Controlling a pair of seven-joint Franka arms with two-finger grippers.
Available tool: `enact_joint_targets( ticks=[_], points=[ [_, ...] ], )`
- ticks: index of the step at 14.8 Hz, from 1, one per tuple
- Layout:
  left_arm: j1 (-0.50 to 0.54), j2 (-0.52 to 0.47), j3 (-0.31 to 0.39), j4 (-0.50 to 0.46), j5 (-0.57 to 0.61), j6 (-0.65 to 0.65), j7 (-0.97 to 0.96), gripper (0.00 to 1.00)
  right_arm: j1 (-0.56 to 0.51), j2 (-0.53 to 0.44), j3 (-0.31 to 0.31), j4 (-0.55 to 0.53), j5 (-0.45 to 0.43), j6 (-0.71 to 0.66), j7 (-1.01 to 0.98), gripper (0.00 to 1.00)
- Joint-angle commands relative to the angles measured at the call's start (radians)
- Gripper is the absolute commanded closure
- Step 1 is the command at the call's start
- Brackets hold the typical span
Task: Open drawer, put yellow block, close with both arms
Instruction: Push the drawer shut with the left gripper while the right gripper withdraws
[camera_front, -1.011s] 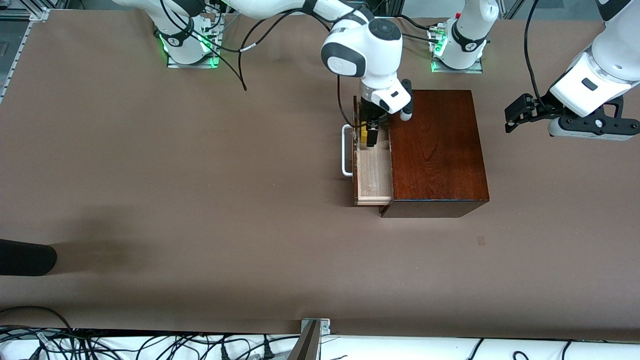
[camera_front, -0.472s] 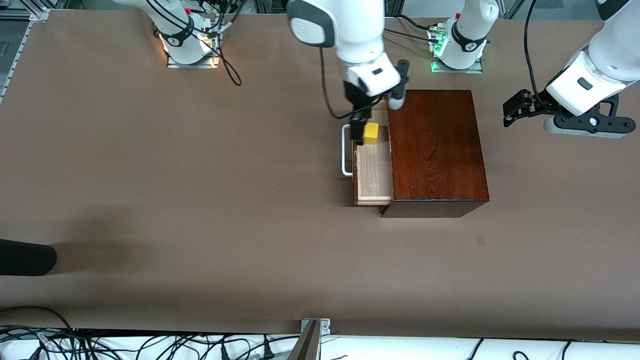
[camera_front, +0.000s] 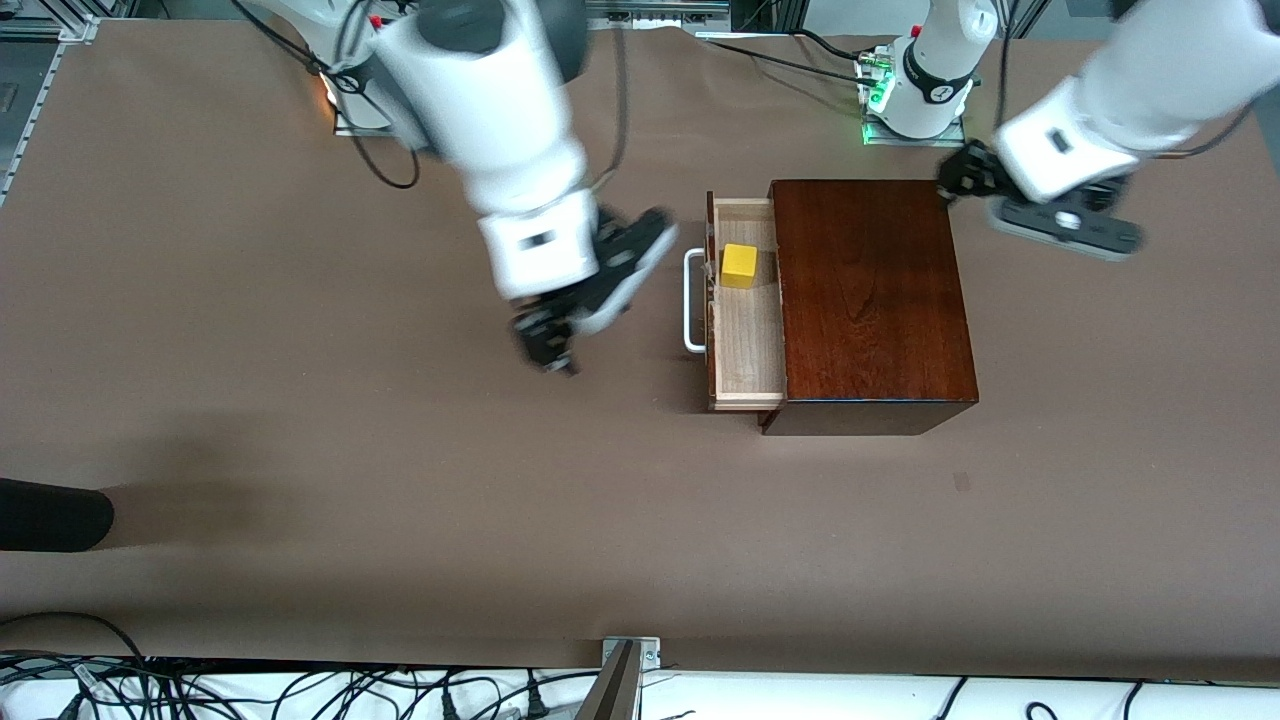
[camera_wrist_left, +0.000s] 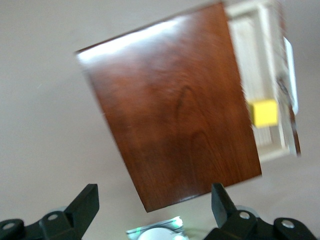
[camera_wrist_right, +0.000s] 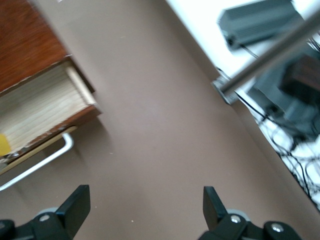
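The drawer (camera_front: 745, 340) is pulled out of the dark mahogany box (camera_front: 870, 300), with its white handle (camera_front: 692, 300) facing the right arm's end of the table. The yellow block (camera_front: 739, 265) lies in the drawer, at the part farther from the front camera. My right gripper (camera_front: 545, 345) is open and empty over bare table beside the handle. In the right wrist view it (camera_wrist_right: 145, 197) shows the drawer (camera_wrist_right: 40, 110) and handle (camera_wrist_right: 40, 165). My left gripper (camera_front: 958, 180) is open and empty over the box's corner near the left arm's base. In the left wrist view it (camera_wrist_left: 154, 195) shows the box (camera_wrist_left: 175, 110) and the block (camera_wrist_left: 264, 112).
A black rounded object (camera_front: 50, 515) pokes in at the table's edge toward the right arm's end. A metal bracket (camera_front: 625, 665) and cables sit along the edge nearest the front camera. The arm bases (camera_front: 915, 100) stand along the edge farthest from it.
My right gripper let go of the yellow block in the drawer, rose and swung away toward the right arm's end. My left arm moved in toward the box's corner.
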Motion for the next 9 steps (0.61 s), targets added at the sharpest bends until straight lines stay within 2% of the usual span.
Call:
enact_joint_targets(
  ticks=[1,3,5,7,9],
  points=[
    [-0.005,0.057,-0.018,0.035,-0.017,-0.017,0.295,0.0,-0.125,-0.138,0.002,-0.128,0.069,-0.034,0.0,0.0],
    [-0.005,0.127,-0.018,0.073,-0.094,0.019,0.438,0.0,-0.226,-0.219,0.002,-0.206,0.156,-0.086,-0.001,0.0],
    [-0.02,0.228,-0.034,0.149,-0.116,0.047,0.547,0.0,-0.298,-0.317,-0.003,-0.3,0.188,-0.137,0.008,0.0],
    [-0.075,0.317,-0.046,0.261,-0.108,0.049,0.591,0.0,-0.322,-0.42,-0.055,-0.386,0.19,-0.178,0.019,0.0],
    [-0.155,0.382,-0.048,0.289,-0.122,0.07,0.577,0.0,-0.32,-0.502,-0.116,-0.467,0.193,-0.223,0.033,0.0]
  ],
)
